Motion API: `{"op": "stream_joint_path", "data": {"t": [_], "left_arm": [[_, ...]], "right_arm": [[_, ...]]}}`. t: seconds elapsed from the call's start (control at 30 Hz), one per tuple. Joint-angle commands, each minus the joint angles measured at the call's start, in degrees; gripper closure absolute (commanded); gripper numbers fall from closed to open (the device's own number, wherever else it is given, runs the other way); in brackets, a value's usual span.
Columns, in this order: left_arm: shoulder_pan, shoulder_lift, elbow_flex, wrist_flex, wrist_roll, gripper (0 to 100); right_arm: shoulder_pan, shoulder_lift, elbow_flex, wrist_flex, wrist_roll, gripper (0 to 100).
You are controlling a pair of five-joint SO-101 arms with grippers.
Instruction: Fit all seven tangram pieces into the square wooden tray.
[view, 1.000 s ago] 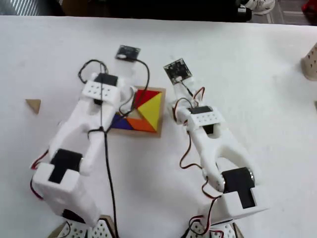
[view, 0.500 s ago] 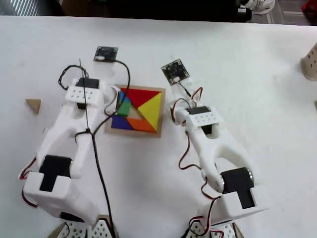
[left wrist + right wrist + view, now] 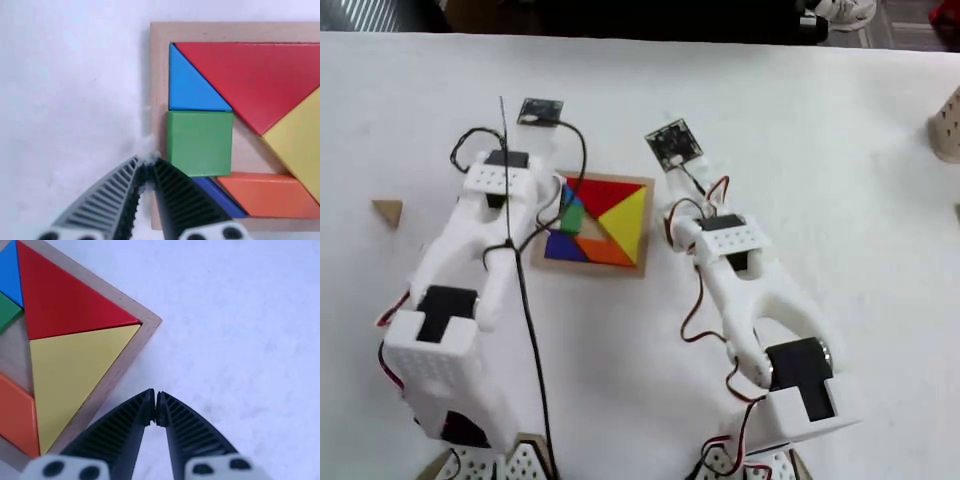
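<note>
Wooden tray (image 3: 159, 75) holds coloured pieces (image 3: 250, 75). We see the left gripper (image 3: 146, 167) and right gripper (image 3: 155, 402) closed, empty, by its rim; the high view adds a loose triangle (image 3: 388, 211).

Between your two arms the square wooden tray (image 3: 592, 265) lies on the white table (image 3: 820, 120), holding a red triangle (image 3: 605, 195), a yellow triangle (image 3: 630, 220), an orange piece (image 3: 605, 252), a green square (image 3: 572, 216) and a dark blue piece (image 3: 563, 247). Your left arm (image 3: 470, 260) has its wrist over the tray's left edge, while your right arm (image 3: 750, 290) rests just right of the tray. Well to the left, a small wooden triangle (image 3: 388, 211) lies on the table.
</note>
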Motion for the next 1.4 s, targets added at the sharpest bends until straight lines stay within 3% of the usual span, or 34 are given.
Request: {"op": "stream_joint_path", "data": {"t": [0.0,0.7,1.17,1.37], "left_arm": [[1.5,-0.1,-2.9,0.5,0.6,98],[8.5,0.0,-1.3,0.2,0.6,98],[1.8,-3.4,-1.3,-0.6,0.6,98],[-0.6,-12.5,5.8,-5.3,0.7,98]], "right_arm": [[-0.5,-0.3,-2.3,-0.6,-0.4,98.1],[-0.4,-0.3,-2.3,-0.6,-0.4,98.1],[-0.6,-0.8,-2.2,-0.2,-0.4,98.1],[-3.5,-5.0,-2.2,7.6,-1.0,98.1]]}}
